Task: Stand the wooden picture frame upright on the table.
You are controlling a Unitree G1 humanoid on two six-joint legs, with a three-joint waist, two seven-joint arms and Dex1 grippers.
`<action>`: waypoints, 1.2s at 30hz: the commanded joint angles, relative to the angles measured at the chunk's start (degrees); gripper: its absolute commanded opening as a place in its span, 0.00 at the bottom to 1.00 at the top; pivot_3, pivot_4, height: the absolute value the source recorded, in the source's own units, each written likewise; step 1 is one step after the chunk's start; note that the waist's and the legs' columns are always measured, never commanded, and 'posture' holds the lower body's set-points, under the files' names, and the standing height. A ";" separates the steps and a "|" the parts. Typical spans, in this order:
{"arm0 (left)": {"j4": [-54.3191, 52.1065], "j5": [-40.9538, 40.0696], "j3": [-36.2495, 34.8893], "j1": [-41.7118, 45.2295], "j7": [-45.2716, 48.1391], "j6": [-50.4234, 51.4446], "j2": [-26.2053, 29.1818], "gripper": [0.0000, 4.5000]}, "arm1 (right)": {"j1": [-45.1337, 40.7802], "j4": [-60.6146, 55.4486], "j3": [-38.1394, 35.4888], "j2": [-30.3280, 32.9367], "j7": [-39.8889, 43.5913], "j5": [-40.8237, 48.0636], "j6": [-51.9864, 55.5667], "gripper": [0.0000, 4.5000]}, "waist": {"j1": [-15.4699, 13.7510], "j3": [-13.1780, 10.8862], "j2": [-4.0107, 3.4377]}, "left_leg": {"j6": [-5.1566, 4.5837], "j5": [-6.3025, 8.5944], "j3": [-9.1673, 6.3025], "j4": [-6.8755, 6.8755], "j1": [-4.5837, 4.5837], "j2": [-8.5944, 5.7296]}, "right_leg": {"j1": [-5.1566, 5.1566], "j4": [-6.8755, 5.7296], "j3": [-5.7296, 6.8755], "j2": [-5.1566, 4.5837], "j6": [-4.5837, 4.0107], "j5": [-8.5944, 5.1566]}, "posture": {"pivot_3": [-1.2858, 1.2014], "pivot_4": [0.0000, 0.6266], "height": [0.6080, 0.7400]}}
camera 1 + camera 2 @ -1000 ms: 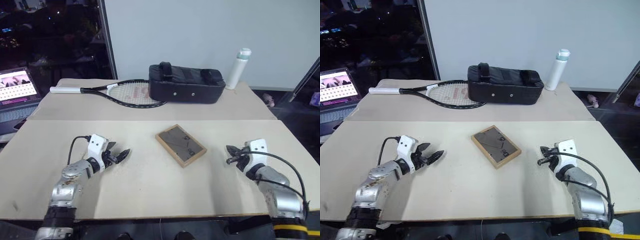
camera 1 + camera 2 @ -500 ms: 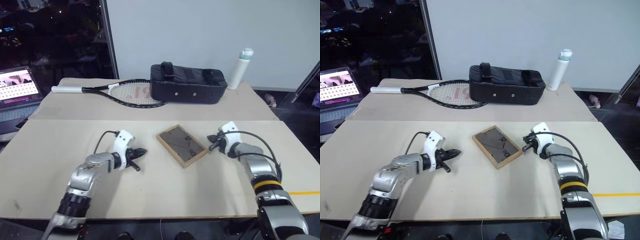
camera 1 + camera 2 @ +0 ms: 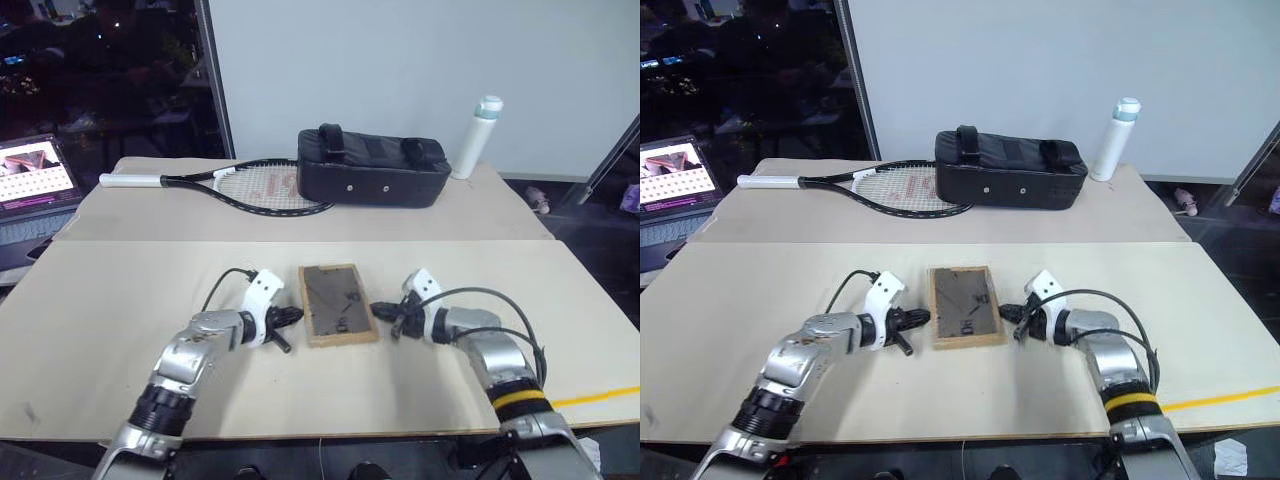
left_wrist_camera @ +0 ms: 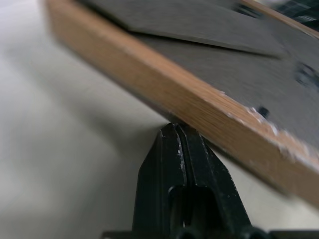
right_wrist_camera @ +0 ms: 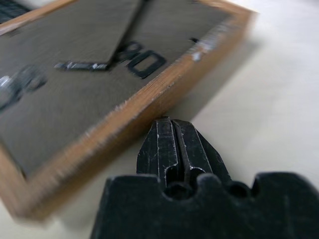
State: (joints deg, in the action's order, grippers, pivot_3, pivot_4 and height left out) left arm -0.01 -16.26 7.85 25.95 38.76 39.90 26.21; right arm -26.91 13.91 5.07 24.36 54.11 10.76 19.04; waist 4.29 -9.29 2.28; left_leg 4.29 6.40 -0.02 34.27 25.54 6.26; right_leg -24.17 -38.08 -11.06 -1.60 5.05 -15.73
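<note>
Pale beige table (image 3: pixel 300 390) holds the small light-wood picture frame (image 3: pixel 336 303) lying flat, dark back up, between left gripper (image 3: pixel 293 317) and right gripper (image 3: pixel 380 312), both pressed together at its side edges.

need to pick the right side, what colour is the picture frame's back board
Dark grey-brown, edged in light wood; the wooden picture frame shows it best in the right wrist view.

wooden picture frame (image 3: pixel 337 303) lies back board up, so its front is hidden. Left wrist view cuts the frame off on two sides and blurs its far part. Whether the left hand (image 4: pixel 175 130) tips touch the wood edge: they do. Laptop (image 3: pixel 35 185) past the tabletop's (image 3: pixel 300 385) far-left corner is cut by the picture edge, screen too small to read.
</note>
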 commanded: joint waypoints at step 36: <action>0.24 -21.56 -21.22 1.12 1.03 25.51 8.37 0.85 | -3.39 -3.54 2.87 5.62 -3.91 -2.54 1.49 0.00 | -0.22 -0.02 0.03 | 0.02 0.00 -0.11 -0.06 0.11 0.00 | -0.08 0.04 0.15 -0.02 -0.05 -0.09 | 0.52 0.24 0.73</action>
State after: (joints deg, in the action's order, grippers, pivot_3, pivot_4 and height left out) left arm 0.84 -38.73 -13.90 26.43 38.90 69.23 34.25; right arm -28.87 10.64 8.00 30.35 50.83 9.08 22.45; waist 4.08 -9.31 2.31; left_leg 4.31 6.40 -0.13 34.21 25.66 6.26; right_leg -24.24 -38.05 -10.91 -1.62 5.00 -15.82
